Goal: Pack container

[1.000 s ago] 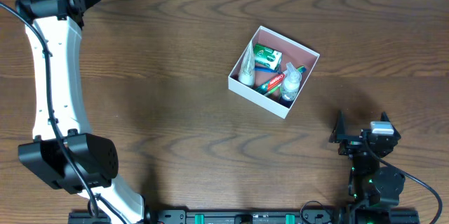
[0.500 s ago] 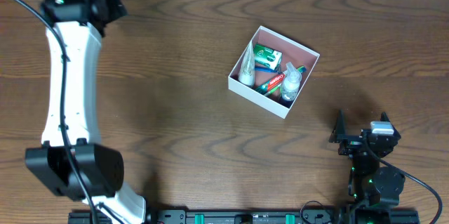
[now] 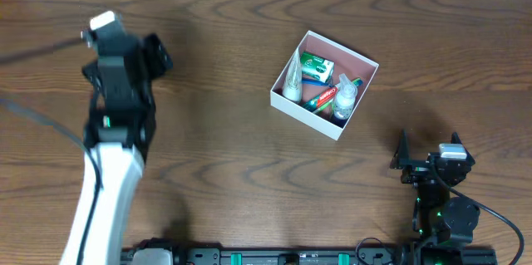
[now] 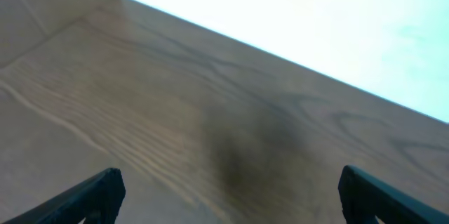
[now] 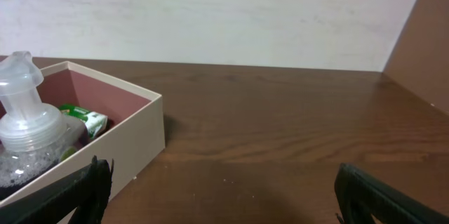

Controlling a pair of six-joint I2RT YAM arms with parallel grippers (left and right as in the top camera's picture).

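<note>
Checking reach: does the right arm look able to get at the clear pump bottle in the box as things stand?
Probably yes. The right gripper is open and points past the container, which lies off to its left, and the pump bottle stands by the near wall, its top above the rim.

Motion-blurred left arm [image 3: 112,157], blown-out glare

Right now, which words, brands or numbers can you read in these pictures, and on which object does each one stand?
No text is readable.
Small green packet in the square white cardboard box with pink inside: white print, too small and blurred.
Red and green tube: print too small to read.
Clear plastic pump bottle: no label shows.
</note>
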